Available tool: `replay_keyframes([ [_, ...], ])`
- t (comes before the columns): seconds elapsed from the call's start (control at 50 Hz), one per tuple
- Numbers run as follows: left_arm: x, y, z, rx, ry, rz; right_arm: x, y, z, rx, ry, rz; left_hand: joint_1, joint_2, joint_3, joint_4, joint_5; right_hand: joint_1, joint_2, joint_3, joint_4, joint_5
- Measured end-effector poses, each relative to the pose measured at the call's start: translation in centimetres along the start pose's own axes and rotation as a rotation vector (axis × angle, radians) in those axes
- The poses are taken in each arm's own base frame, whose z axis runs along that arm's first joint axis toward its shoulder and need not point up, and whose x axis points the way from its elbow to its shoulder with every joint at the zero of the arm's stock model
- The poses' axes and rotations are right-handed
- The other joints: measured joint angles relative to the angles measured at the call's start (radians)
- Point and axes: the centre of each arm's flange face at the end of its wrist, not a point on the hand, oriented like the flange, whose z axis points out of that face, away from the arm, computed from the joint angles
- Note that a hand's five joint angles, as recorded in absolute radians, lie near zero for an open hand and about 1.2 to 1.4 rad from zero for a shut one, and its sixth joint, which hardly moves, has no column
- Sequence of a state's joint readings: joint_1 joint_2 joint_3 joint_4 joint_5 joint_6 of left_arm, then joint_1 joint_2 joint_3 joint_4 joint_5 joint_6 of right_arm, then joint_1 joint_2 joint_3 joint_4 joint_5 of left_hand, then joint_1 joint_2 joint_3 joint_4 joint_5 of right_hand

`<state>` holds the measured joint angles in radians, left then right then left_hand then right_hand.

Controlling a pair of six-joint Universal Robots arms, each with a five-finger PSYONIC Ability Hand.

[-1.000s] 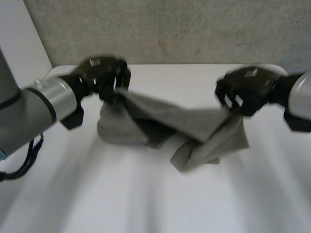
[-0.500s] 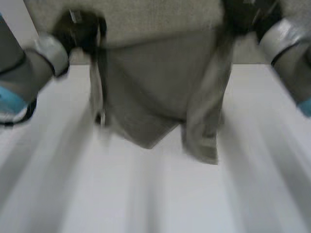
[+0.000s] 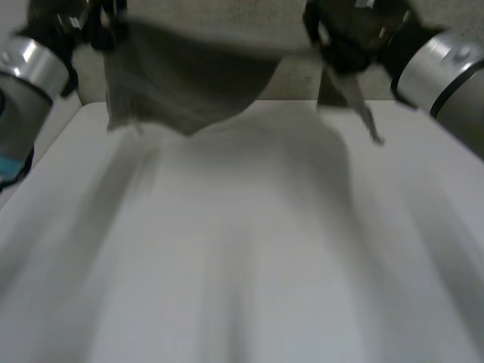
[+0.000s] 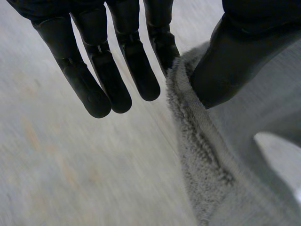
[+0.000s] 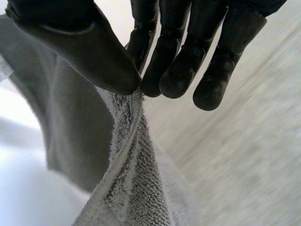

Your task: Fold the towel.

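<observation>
Nearest of all, the white table [image 3: 242, 287] spreads out flat. Farther on, over its far part, the grey towel [image 3: 189, 83] hangs in the air below the fingers of both hands. It is slack in the middle, and one loose tail drops down under the right hand's fingertips.

I think the step now is to hold the towel up and get it straight, so it can be laid down for a fold. To do that well, both hands should be level and pull gently apart until the top edge goes tight. Neither pinch should slip. The loose tail needs to fall flat, not bunched, or the fold will come out crooked.

At the top of the towel, the left hand [image 3: 76, 19] holds its fingers [image 4: 136, 70] nearly straight. Its thumb [image 4: 235, 56] presses the towel's fuzzy edge against the finger next to it, and the other fingers touch nothing. The right hand [image 3: 348, 34] does much the same. Its thumb [image 5: 80, 42] and the finger next to it meet at their tips and nip the towel's edge between them. Behind the hands stands a grey wall [image 3: 295, 76].
</observation>
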<state>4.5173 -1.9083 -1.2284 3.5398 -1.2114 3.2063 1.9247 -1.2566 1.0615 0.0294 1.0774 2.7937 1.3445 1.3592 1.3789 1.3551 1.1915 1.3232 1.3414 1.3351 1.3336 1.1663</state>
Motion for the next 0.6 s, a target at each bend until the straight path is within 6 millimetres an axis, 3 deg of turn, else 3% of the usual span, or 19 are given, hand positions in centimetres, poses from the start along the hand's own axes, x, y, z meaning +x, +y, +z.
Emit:
replay_keyframes([
  [0.04, 0.4, 1.8, -1.0, -0.059, 0.032, 0.012, -0.8, 1.7, -0.2, -0.067, -0.035, 0.000, 0.000, 0.000, 0.000, 0.000, 0.000, 0.000, 0.002, 0.000, 0.000, 0.000],
  [0.12, 2.3, 6.6, -4.7, -0.214, 0.148, 0.081, -3.4, 7.2, -1.4, -0.267, -0.143, -0.034, 0.000, 0.002, 0.001, 0.000, 0.000, 0.000, 0.002, 0.000, 0.000, 0.000],
  [0.24, 5.0, 11.6, -9.8, -0.393, 0.280, 0.183, -6.8, 12.9, -4.1, -0.464, -0.279, -0.047, 0.000, 0.003, 0.001, 0.004, 0.000, 0.000, 0.002, 0.000, 0.000, 0.000],
  [0.28, 5.5, 12.6, -11.0, -0.437, 0.307, 0.206, -7.6, 13.8, -4.9, -0.498, -0.305, -0.037, 0.000, 0.003, 0.001, 0.004, 0.000, 0.000, 0.002, 0.000, 0.000, 0.000],
  [0.4, 5.9, 14.1, -13.5, -0.529, 0.341, 0.249, -8.8, 14.6, -6.7, -0.547, -0.335, -0.005, 0.000, 0.003, 0.001, 0.004, 0.000, 0.000, 0.002, 0.000, 0.000, 0.000],
  [0.6, 4.4, 14.5, -13.5, -0.547, 0.291, 0.263, -8.1, 12.6, -8.5, -0.516, -0.270, 0.058, 0.000, 0.003, 0.001, 0.004, 0.000, 0.000, 0.002, 0.000, 0.000, 0.007],
])
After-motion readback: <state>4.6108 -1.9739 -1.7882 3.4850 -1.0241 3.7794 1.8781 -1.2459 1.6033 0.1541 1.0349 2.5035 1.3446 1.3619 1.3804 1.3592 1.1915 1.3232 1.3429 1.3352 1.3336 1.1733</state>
